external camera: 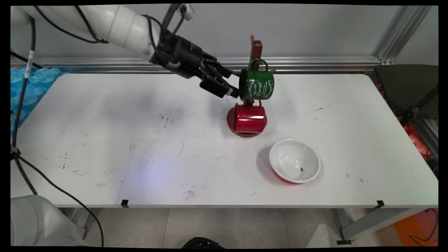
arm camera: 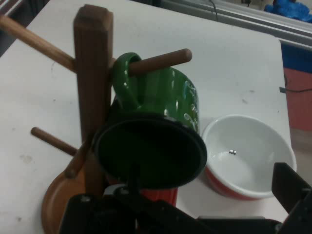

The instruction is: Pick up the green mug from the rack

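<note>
Black two-finger gripper is right up against the rim of the green mug, and from the hand view it looks like one finger sits across the mug's open mouth while the other is way off to the side, so I'd call the fingers spread apart with nothing clamped, though I can't tell if that near finger is actually touching the lip or just in front of it. Green mug is hanging by its handle on an upper peg of the wooden mug tree, which is why it sits tipped with its mouth facing the gripper instead of upright. Inside looks dark and empty as far as I can see. Below it, a red mug hangs on a lower peg of the same tree, also on its side, just over the round wooden base, and its inside isn't visible. Near the tree, towards the table's near edge, there's a bowl, white inside and red outside, sitting upright on the white table with only a tiny dark speck in it, otherwise empty. Other pegs on the tree are bare
</note>
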### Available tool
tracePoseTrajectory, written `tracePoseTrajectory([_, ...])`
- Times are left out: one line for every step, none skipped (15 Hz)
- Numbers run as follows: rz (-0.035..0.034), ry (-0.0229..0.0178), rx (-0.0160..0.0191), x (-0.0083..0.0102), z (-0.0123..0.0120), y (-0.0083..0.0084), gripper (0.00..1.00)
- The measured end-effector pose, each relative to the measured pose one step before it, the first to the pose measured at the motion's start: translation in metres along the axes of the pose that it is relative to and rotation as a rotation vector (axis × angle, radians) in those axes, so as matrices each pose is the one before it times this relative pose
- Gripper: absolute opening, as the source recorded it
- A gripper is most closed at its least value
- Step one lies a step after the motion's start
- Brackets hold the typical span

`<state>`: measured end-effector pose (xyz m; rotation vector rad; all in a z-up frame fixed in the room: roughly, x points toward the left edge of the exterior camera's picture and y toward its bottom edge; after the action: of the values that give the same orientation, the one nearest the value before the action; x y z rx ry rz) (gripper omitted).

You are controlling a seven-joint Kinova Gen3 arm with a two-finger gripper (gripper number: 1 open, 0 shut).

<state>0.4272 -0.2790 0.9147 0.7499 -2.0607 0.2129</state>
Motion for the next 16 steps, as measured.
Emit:
tracePoseTrajectory([-0.00195,0.00731,-0.00195,-0.00140,0.00454,0.00070,1.00])
tracePoseTrajectory([-0.00149,0.00778,-0.00134,-0.00139,0.00520,0.00044,1.00])
tracePoseTrajectory([-0.00084,0.00627,-0.00042,-0.00095,0.00433,0.00006,1.00])
tracePoseTrajectory([-0.00111,0.00580,0.00075,-0.00132,0.00464,-0.00032,1.00])
tracePoseTrajectory([-0.00040,0.00280,0.00089,-0.00076,0.00246,-0.00024,1.00])
tracePoseTrajectory([-0.00101,0.00400,0.00220,-0.00108,0.00336,-0.00064,1.00])
tracePoseTrajectory([-0.00090,0.00404,0.00257,-0.00109,0.00366,-0.00073,1.00])
tracePoseTrajectory([-0.00049,0.00258,0.00274,-0.00104,0.00290,-0.00062,1.00])
tracePoseTrajectory([-0.00058,0.00124,0.00191,-0.00073,0.00185,-0.00045,1.00])
tracePoseTrajectory([-0.00086,0.00202,0.00287,-0.00118,0.00308,-0.00069,1.00])
tracePoseTrajectory([-0.00093,0.00191,0.00316,-0.00118,0.00274,-0.00062,1.00])
tracePoseTrajectory([-0.00068,0.00177,0.00221,-0.00074,0.00223,-0.00045,1.00])
tracePoseTrajectory([-0.00037,0.00223,0.00213,-0.00070,0.00237,-0.00040,1.00])
tracePoseTrajectory([-0.00021,0.00193,0.00116,-0.00020,0.00213,-0.00032,1.00])
tracePoseTrajectory([-0.00045,0.00189,0.00168,-0.00024,0.00219,-0.00035,1.00])
tracePoseTrajectory([-0.00126,0.00136,0.00147,-0.00020,0.00195,-0.00023,1.00])
